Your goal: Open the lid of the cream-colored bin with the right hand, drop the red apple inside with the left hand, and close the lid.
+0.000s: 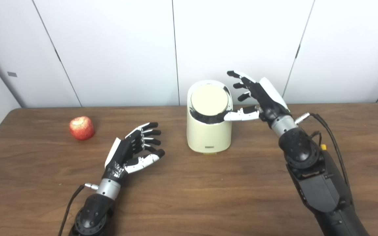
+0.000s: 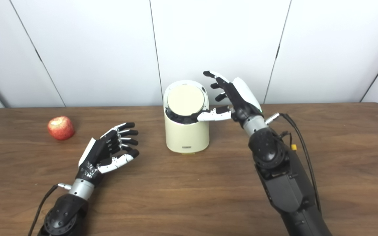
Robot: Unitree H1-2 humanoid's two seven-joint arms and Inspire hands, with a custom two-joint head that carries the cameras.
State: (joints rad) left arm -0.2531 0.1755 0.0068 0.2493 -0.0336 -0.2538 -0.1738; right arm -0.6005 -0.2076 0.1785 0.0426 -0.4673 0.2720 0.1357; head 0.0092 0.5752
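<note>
A cream-colored bin (image 1: pixel 208 134) stands at the middle of the brown table, its round lid (image 1: pixel 209 100) tilted up toward me with a dark glossy rim at its front edge. My right hand (image 1: pixel 258 96) is open just right of the bin, fingers spread, the thumb tip hovering above the bin's rim. The red apple (image 1: pixel 81 127) rests on the table far left. My left hand (image 1: pixel 136 146) hovers open between apple and bin, palm turned right, holding nothing.
The brown table (image 1: pixel 189 196) reaches the white panelled wall behind. Cables trail from both forearms, the right one (image 1: pixel 330 134) looping over the table beside the arm.
</note>
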